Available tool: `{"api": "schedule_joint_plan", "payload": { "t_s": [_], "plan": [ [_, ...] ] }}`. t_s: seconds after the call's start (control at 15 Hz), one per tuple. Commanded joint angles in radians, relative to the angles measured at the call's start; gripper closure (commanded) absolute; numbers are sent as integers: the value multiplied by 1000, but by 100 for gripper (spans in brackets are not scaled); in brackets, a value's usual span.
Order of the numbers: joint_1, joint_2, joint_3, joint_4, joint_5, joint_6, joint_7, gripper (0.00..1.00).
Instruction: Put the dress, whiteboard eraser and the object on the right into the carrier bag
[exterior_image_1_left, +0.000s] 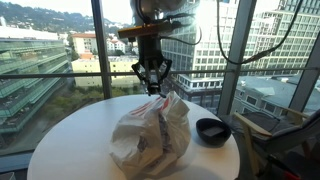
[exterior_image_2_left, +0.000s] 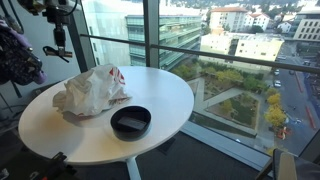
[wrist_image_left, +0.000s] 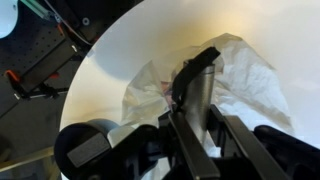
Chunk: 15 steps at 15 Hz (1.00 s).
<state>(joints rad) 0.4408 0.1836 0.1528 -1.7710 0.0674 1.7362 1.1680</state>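
Item: Robotiq gripper (exterior_image_1_left: 152, 85), above the table, jaws partly closed, pinching a silvery metal cylinder, directly over the bag in the wrist view
Item: carrier bag (exterior_image_1_left: 150, 135), whitish, crumpled, red logos, near the middle of the round white table (exterior_image_2_left: 60, 130)
Item: black bowl (exterior_image_2_left: 130, 122), upright, on the table just beside the bag, in both exterior views

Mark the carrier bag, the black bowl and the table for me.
carrier bag (exterior_image_2_left: 88, 92), in an exterior view, crumpled middle of the plastic.
black bowl (exterior_image_2_left: 130, 122), in an exterior view, inside of the bowl.
table (exterior_image_2_left: 55, 135), in an exterior view, bare top near the front edge.
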Motion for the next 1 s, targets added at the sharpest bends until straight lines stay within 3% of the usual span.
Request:
{"api": "schedule_joint_plan", "payload": {
  "t_s": [0.0, 0.47, 0.93],
  "plan": [
    [-62, -53, 37, -176, 34, 80, -46, 87],
    [-86, -42, 63, -287, 4, 357, -172, 87],
    [-113, -17, 43, -354, -20, 406, -177, 87]
  ]
}}
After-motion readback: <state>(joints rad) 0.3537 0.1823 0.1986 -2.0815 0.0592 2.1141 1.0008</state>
